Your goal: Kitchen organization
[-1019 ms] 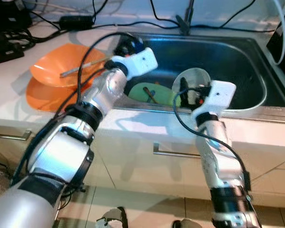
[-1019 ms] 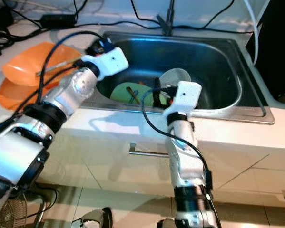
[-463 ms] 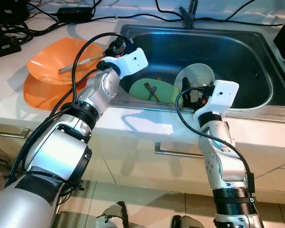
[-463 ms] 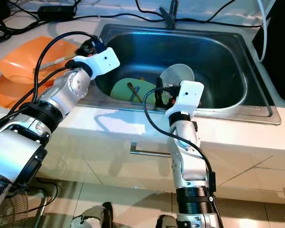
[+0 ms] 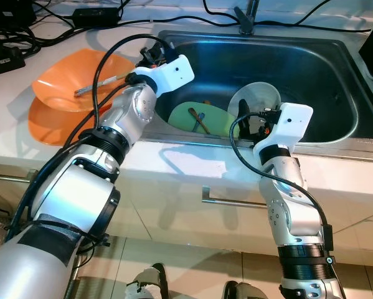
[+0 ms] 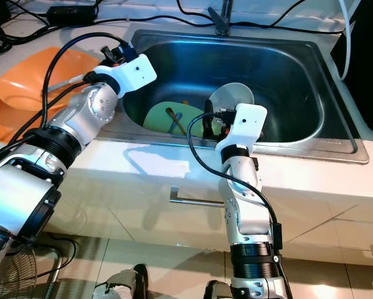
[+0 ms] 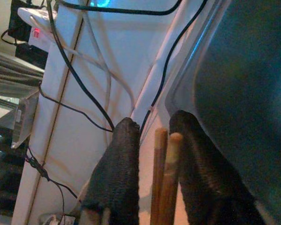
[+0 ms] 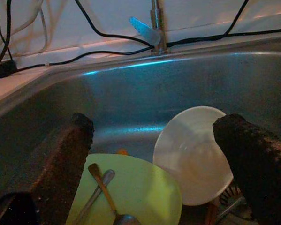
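I have the left gripper [image 7: 154,154] up at the far left corner of the steel sink [image 5: 335,75], over the seam between the basin and the white counter [image 5: 192,165]. Its two black fingers [image 7: 117,178] are clamped on a pair of wooden chopsticks [image 7: 163,173], which run straight up between the pads, side by side and touching. Past the tips I see black cables [image 7: 84,93] trailing over the counter.

My right gripper [image 8: 163,154] is reaching over the near rim of the sink, fingers spread wide with nothing between them. It looks down into the basin at a green plate [image 8: 135,192] lying flat on the sink floor, with a spoon [image 8: 107,199] and a second utensil crossed on it. A white bowl [image 8: 192,154] stands tilted on edge to the right of the plate, touching or overlapping its rim, near the drain. The faucet [image 8: 154,23] rises at the far edge of the sink.

On the counter to the left of the sink sit two orange plates [image 5: 68,78], one stacked askew on the other, with the back end of the held chopsticks over the upper one
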You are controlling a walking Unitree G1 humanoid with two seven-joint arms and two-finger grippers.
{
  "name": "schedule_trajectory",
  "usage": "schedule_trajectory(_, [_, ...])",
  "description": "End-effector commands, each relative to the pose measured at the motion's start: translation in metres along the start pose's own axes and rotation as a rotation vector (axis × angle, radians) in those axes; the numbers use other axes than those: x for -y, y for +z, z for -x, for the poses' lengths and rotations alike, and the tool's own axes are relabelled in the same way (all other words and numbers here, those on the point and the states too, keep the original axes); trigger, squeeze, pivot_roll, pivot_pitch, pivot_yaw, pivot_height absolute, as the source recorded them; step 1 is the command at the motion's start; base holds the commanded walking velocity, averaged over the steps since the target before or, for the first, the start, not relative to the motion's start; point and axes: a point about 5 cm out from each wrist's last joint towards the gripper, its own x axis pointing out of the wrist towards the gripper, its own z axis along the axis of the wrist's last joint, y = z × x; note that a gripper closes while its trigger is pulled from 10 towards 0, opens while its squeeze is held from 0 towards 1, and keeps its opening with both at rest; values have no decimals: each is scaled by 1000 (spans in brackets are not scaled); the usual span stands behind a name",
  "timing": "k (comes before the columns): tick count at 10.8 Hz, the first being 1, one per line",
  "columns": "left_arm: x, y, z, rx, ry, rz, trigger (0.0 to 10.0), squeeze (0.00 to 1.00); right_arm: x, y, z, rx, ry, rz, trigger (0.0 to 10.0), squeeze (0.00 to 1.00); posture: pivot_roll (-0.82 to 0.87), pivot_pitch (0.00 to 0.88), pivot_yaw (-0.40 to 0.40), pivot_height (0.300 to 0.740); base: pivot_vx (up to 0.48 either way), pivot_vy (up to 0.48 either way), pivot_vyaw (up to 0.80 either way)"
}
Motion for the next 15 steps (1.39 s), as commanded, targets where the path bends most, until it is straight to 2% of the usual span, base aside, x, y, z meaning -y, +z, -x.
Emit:
schedule_trajectory(1, [-8, 3, -2, 11, 27, -16, 0, 0, 1, -4, 0, -24, -12, -6, 10000, 0, -16, 190, 33, 740, 0, 0, 0])
schedule_trajectory(6, [-9, 11, -3, 42, 32, -10, 0, 0, 1, -4, -3, -19, -17, -7, 10000, 0, -6, 180, 39, 740, 0, 0, 0])
schedule_trajectory(8, [-19, 17, -5, 80, 76, -40, 0, 0, -1, -4, -5, -14, -12, -15, 10000, 0, 3, 171, 41, 740, 0, 0, 0])
schedule_trajectory(9, [-34, 27, -7, 138, 140, -84, 0, 0, -4, -5, -7, -14, -9, -19, 10000, 0, 8, 164, 45, 740, 0, 0, 0])
schedule_trajectory(10, [-40, 31, -6, 173, 186, -80, 0, 0, -4, -5, -8, -14, -10, -22, 10000, 0, 11, 160, 47, 740, 0, 0, 0])
schedule_trajectory(11, [-57, 48, -5, 273, 245, -26, 0, 0, -5, -6, -10, -13, -10, -24, 10000, 0, 17, 155, 49, 740, 0, 0, 0])
schedule_trajectory(12, [-62, 55, -3, 318, 267, 10, 353, 0, -5, -7, -10, -13, -10, -25, 10000, 0, 19, 152, 50, 740, 0, 0, 0])
schedule_trajectory(13, [-75, 74, 5, 448, 318, 165, 10000, 0, -5, -7, -13, -11, -11, -26, 10000, 0, 25, 146, 48, 740, 0, 0, 0])
schedule_trajectory(14, [-84, 84, 13, 558, 338, 368, 10000, 0, -6, -6, -16, -6, -7, -26, 10000, 0, 27, 141, 43, 740, 0, 0, 0])
schedule_trajectory(15, [-89, 88, 18, 617, 343, 537, 10000, 0, -7, -6, -17, -4, -3, -25, 10000, 0, 28, 138, 42, 740, 0, 0, 0])
